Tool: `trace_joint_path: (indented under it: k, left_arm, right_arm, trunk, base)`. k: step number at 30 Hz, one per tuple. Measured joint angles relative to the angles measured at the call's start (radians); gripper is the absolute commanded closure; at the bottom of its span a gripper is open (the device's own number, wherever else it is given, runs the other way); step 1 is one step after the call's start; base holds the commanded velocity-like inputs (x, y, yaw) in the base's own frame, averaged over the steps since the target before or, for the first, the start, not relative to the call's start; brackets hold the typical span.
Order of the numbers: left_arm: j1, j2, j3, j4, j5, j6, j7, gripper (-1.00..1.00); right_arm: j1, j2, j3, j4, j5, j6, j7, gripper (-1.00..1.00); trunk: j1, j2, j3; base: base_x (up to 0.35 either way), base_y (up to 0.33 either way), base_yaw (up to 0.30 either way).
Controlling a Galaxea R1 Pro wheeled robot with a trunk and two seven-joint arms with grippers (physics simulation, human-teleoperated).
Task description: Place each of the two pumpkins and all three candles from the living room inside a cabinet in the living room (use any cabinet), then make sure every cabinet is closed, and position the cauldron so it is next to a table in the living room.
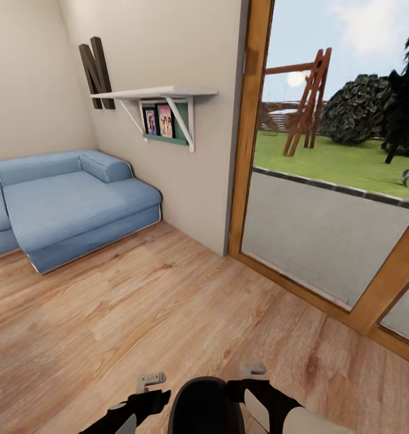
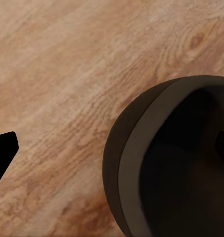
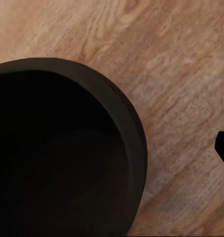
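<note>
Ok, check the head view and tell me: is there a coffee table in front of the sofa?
No. In front of the blue sofa there is bare wooden floor, with no table on it.

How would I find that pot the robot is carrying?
Start at the blue sofa, then drop across the wood floor to the picture's bottom edge. There, between both dark arms, sits the cauldron: round, black, wide-mouthed, the one pot around.

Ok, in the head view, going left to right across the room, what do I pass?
Blue sofa → letter N on the wall → white wall shelf with framed photos → wooden door frame → swing frame outside → dark bush.
</note>
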State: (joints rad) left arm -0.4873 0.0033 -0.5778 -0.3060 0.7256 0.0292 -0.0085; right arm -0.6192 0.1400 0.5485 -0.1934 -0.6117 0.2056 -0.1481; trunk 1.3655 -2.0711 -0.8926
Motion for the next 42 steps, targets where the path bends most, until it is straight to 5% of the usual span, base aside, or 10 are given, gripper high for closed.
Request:
trace_joint_path:
  k: [11, 16, 21, 37, 42]
  left_arm:
    - [0.000, -0.012, 0.003, 0.000, -0.015, -0.001, 0.002, -1.00]
    - [0.000, -0.043, -0.015, 0.001, -0.031, -0.001, 0.006, -1.00]
    - [0.000, -0.050, -0.020, 0.018, -0.051, -0.003, 0.075, -1.00]
    - [0.000, -0.061, -0.022, 0.033, -0.053, -0.028, 0.108, -1.00]
    - [0.000, -0.081, -0.052, 0.033, -0.052, -0.028, 0.108, -1.00]
  right_arm:
    - [0.000, 0.002, 0.000, 0.037, 0.002, -0.030, 0.001, -1.00]
    - [0.000, 0.002, 0.000, 0.038, 0.002, -0.032, 0.001, -1.00]
    - [0.000, 0.002, 0.000, 0.038, 0.002, -0.033, 0.002, -1.00]
    - [0.000, 0.003, 0.001, 0.041, 0.008, -0.046, 0.003, -1.00]
    - [0.000, 0.003, 0.001, 0.041, 0.008, -0.045, 0.003, -1.00]
  trunk:
    - [0.042, -0.077, -0.034]
    - [0.061, -0.112, -0.050]
    - [0.081, -0.147, -0.066]
    - [0.142, -0.259, -0.116]
    - [0.161, -0.294, -0.132]
  base:
    - [0.000, 0.000, 0.000]
    - [0.000, 0.000, 0.000]
    - [0.000, 0.000, 0.000]
    - [0.000, 0.000, 0.000]
    - [0.000, 0.000, 0.000]
